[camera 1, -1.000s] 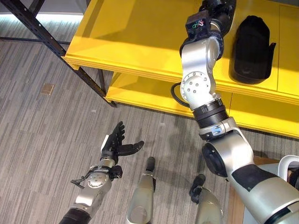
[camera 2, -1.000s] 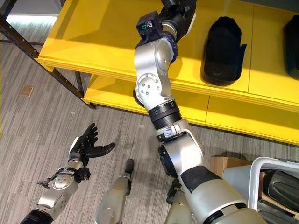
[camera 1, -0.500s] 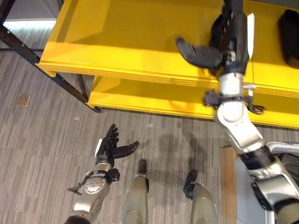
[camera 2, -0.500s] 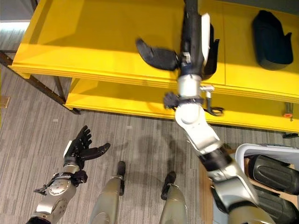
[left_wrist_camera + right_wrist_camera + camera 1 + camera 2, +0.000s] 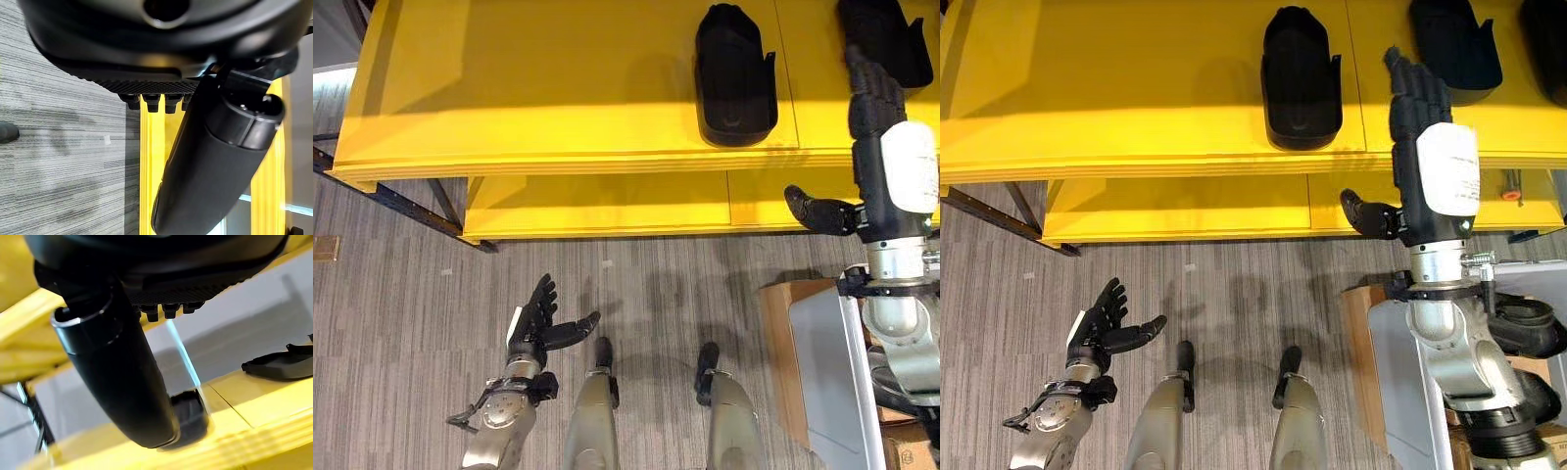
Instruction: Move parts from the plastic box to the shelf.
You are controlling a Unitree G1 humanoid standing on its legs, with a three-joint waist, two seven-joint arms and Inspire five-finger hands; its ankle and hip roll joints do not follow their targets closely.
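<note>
Three black moulded parts lie on the yellow shelf (image 5: pixel 1136 88): one in the middle (image 5: pixel 1301 78), a second to its right (image 5: pixel 1454 44) and a third at the right edge (image 5: pixel 1547 29). My right hand (image 5: pixel 1445 166) hangs at the shelf's front edge between the first two, fingers straight, thumb out to the side, holding nothing. Its wrist view looks past the thumb (image 5: pixel 117 377) to a part on the shelf (image 5: pixel 188 413). The grey plastic box (image 5: pixel 1393 377) stands at the lower right with a black part (image 5: pixel 1528 328) in it. My left hand (image 5: pixel 1102 328) floats open over the floor.
A lower yellow shelf board (image 5: pixel 1175 211) runs under the top one. Dark metal shelf legs (image 5: pixel 989 215) stand at the left. A cardboard box (image 5: pixel 1356 333) sits against the plastic box. A small orange object (image 5: pixel 1508 193) lies on the lower shelf at the right.
The camera has swung right along the shelf. My right hand has drawn back from over the shelf to its front edge, empty. The left hand keeps its pose.
</note>
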